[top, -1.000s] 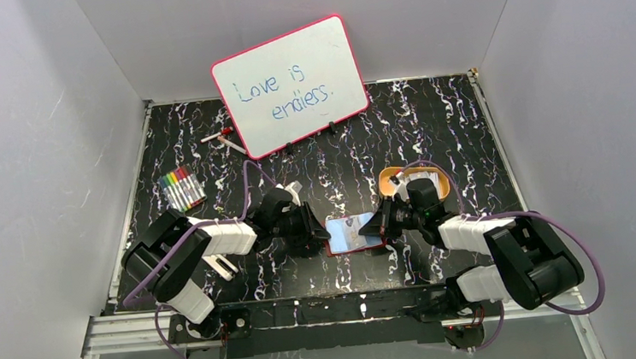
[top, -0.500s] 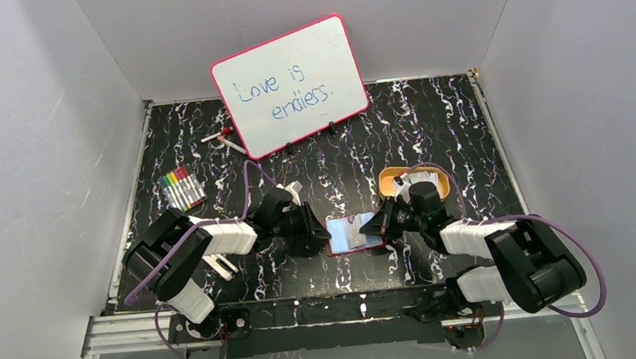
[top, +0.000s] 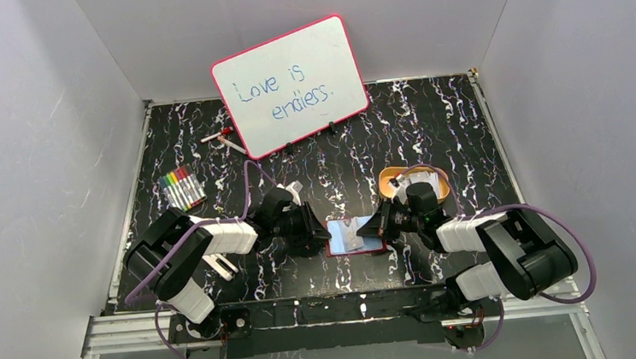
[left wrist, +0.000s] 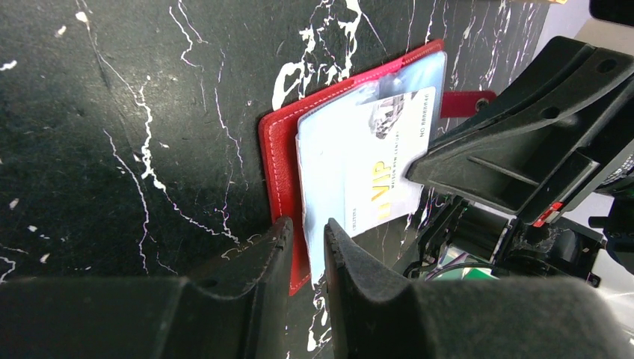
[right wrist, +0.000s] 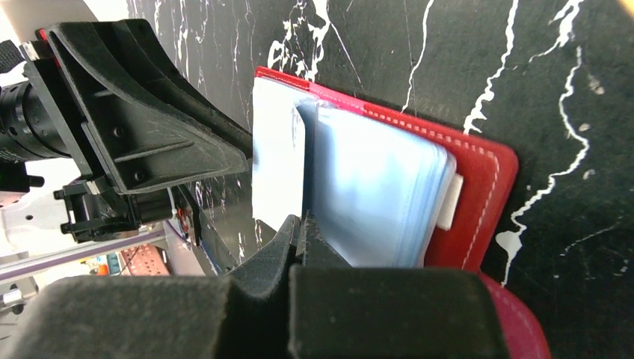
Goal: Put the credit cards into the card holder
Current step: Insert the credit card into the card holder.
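Observation:
The dark-red card holder (top: 355, 236) lies open on the black marbled table between my two grippers, pale blue pockets up. It also shows in the left wrist view (left wrist: 278, 153) and the right wrist view (right wrist: 478, 168). A whitish credit card (left wrist: 389, 161) with gold letters lies against a pocket. My right gripper (top: 381, 224) is shut on that card's edge (right wrist: 277, 164). My left gripper (top: 321, 235) stands at the holder's left edge. Its jaws are nearly together, with the red cover and a blue leaf (left wrist: 318, 187) in the narrow gap.
A yellow-orange oval tray (top: 389, 176) holding whitish flat pieces sits just behind the right gripper. A pack of coloured markers (top: 182, 188) lies at the left. The pink-framed whiteboard (top: 290, 86) stands at the back, with a loose pen (top: 221, 137) beside it.
The card holder has turned from tilted to nearly square. My right gripper has shifted slightly left and back with it. The left gripper has stayed in place.

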`<control>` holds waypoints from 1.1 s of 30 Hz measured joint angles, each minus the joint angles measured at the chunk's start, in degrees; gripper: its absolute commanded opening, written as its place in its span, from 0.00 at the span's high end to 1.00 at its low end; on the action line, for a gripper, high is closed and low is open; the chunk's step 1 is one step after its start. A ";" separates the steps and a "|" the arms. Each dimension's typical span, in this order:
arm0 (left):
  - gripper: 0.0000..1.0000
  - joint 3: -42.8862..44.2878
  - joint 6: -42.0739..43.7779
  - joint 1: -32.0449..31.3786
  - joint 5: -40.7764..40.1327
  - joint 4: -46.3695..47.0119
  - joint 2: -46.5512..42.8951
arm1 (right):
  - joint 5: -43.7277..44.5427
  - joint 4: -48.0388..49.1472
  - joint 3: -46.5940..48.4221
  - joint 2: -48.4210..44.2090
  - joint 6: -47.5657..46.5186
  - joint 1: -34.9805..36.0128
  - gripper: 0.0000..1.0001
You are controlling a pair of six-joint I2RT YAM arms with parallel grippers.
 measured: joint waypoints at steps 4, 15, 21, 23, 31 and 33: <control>0.79 0.17 -0.04 0.00 0.24 0.20 0.35 | -0.48 1.14 0.00 1.64 0.11 0.70 1.00; 0.80 0.17 -0.42 0.09 0.39 0.39 0.52 | 1.07 6.56 -1.03 3.30 3.56 2.47 1.00; 0.80 0.15 -0.48 0.07 0.35 0.42 0.52 | 3.17 9.49 -3.06 3.23 6.34 3.17 1.00; 0.80 0.15 -0.48 0.07 0.35 0.42 0.52 | 3.41 10.01 -3.06 3.23 6.54 3.63 1.00; 0.80 0.13 -0.48 0.09 0.35 0.46 0.52 | 3.56 11.54 -1.07 6.88 6.56 6.45 0.86; 0.80 0.04 -0.50 0.09 0.35 0.59 0.52 | 3.30 11.63 -0.33 7.76 6.49 7.02 0.73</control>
